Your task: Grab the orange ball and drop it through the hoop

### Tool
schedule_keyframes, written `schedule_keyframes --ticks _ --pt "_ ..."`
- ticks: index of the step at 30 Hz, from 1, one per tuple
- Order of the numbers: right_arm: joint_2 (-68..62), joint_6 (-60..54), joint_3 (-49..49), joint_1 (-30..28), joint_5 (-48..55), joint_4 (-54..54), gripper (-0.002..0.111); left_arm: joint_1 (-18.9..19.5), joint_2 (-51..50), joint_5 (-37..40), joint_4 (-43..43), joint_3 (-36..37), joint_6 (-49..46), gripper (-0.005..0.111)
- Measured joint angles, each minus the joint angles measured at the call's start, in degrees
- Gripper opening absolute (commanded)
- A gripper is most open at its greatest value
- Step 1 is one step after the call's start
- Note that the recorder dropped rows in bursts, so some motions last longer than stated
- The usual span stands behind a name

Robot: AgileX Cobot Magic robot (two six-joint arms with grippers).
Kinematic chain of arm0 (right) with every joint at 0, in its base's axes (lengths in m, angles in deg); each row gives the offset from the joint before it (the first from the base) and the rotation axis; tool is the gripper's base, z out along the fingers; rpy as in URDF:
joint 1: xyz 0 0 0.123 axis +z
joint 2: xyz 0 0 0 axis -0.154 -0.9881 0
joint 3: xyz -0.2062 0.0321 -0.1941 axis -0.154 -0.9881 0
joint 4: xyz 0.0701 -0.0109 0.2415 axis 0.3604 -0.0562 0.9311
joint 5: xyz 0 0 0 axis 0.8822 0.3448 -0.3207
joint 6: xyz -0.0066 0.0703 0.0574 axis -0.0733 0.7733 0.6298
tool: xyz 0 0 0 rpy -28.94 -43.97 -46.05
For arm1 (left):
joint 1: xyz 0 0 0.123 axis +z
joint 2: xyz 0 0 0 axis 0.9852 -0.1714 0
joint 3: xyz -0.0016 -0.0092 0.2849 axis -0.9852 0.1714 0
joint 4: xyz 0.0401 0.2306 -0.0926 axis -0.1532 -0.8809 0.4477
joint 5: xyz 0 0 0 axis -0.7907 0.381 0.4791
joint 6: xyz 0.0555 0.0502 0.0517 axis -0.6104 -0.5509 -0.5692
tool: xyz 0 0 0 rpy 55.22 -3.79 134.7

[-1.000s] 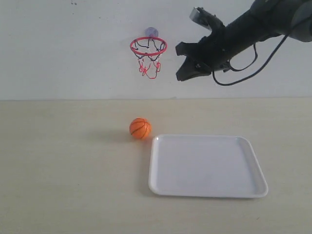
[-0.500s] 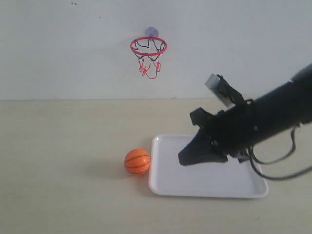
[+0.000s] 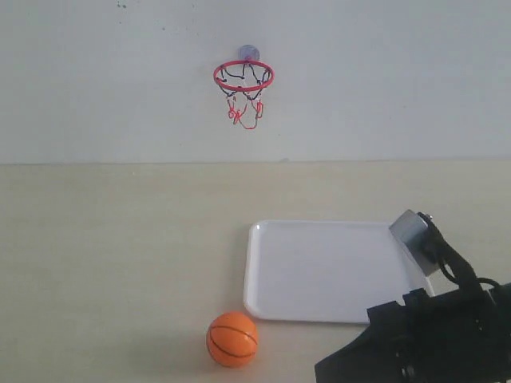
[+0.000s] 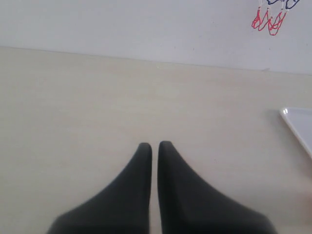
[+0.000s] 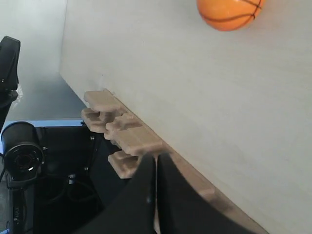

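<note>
The orange ball [image 3: 232, 339] with black seams lies on the table near the front edge, left of the white tray's front corner; it also shows in the right wrist view as the orange ball [image 5: 229, 12]. The hoop [image 3: 243, 76], red ring with a dark and red net, hangs on the back wall; only the net's red strings [image 4: 267, 20] and some of its dark ones show in the left wrist view. My right gripper [image 3: 323, 373] is low at the front right, shut and empty [image 5: 156, 157], right of the ball and apart from it. My left gripper [image 4: 154, 145] is shut and empty above bare table.
A white tray [image 3: 255, 275] lies on the table right of centre; its corner [image 4: 297, 126] shows in the left wrist view. Wooden clamp blocks [image 5: 122, 134] stick out from the table's edge, with dark equipment [image 5: 22, 151] below.
The ball has rolled from beside the tray's far left corner toward the front edge. My right arm has dropped from up beside the hoop to the front right corner.
</note>
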Motion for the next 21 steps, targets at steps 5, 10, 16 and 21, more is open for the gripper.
schedule_keyframes --ticks 5,10,16,21 --pt "0.1 -3.5 0.0 0.0 -8.8 0.1 0.000 0.0 0.0 0.0 0.0 0.0 0.0 0.004" --pt "2.1 -3.5 0.0 0.0 -13.3 -0.6 0.000 0.0 0.0 0.0 0.0 0.0 0.0 0.004" --pt "13.4 -4.4 -0.1 0.0 -18.8 -0.9 0.000 0.0 0.0 0.0 0.0 0.0 0.0 0.004" --pt "27.1 -7.5 -3.2 0.0 -25.5 -0.8 0.000 0.0 0.0 0.0 0.0 0.0 0.0 0.004"
